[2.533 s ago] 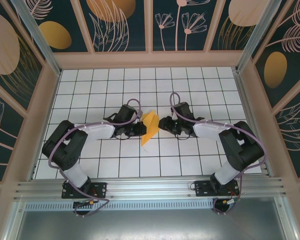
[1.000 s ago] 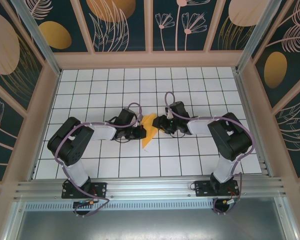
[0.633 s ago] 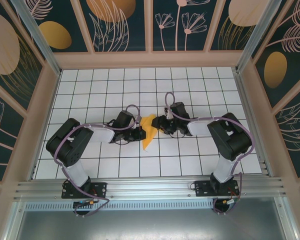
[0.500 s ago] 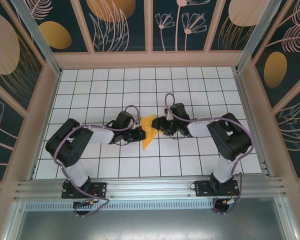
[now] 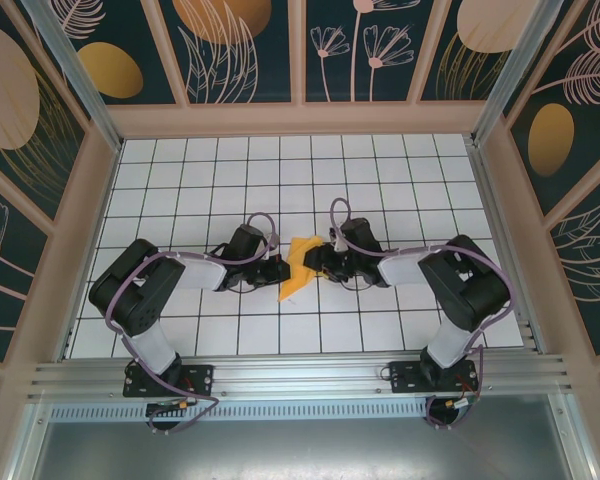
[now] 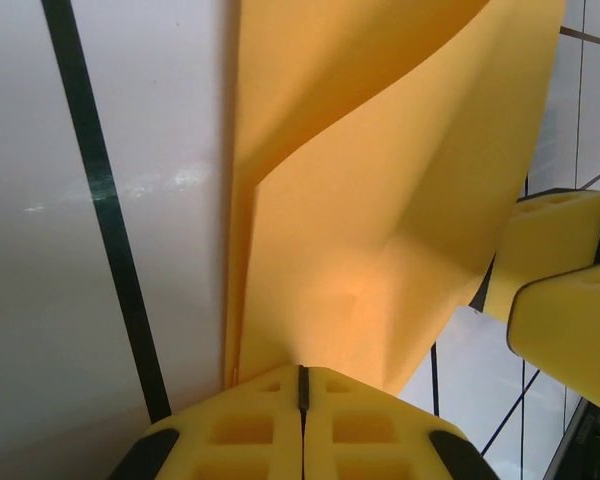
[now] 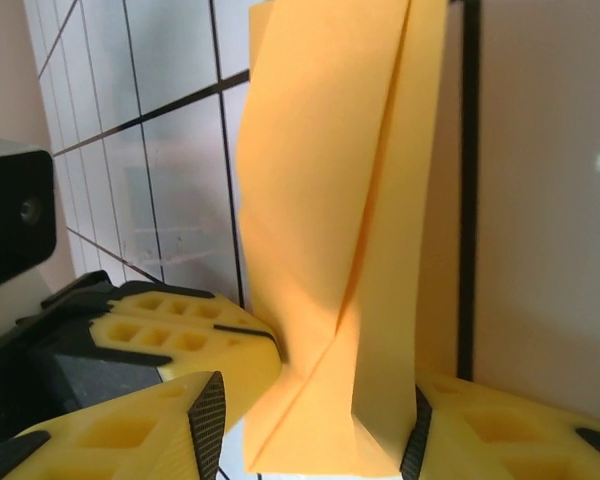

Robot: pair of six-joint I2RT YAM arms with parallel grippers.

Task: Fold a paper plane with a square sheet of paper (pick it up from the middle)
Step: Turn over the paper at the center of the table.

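- Left arm [image 5: 150,290]: it rises from its base at the near edge of the bench [image 5: 380,180] and bends at an elbow out toward the left edge. Its forearm lies low and points right toward the middle.
- Right arm [image 5: 460,285]: it mirrors the left one, with its base at the near edge and its elbow out toward the right edge. Its forearm lies low and points left.
- The left gripper [image 5: 279,270] and the right gripper [image 5: 314,262] face each other across the orange paper [image 5: 297,272], each tip right at it.
- Left fingers [image 6: 250,430]: pressed together with only a thin seam between them, pinching the lower edge of the orange paper. In the left wrist view its layers fan up and apart from that pinch.
- Right fingers [image 7: 500,425]: set apart, one on each side of the paper's folded end. The right-hand pad sits against the paper. Whether the other pad presses it I cannot tell.
- The orange paper is near the middle of the bench, a little toward the near edge. It is folded, with a long crease down its length and one pointed end aimed at the near edge.
- Count: two arms, two grippers, one piece of orange paper, and one purple cable [image 5: 265,222] looped along each arm.
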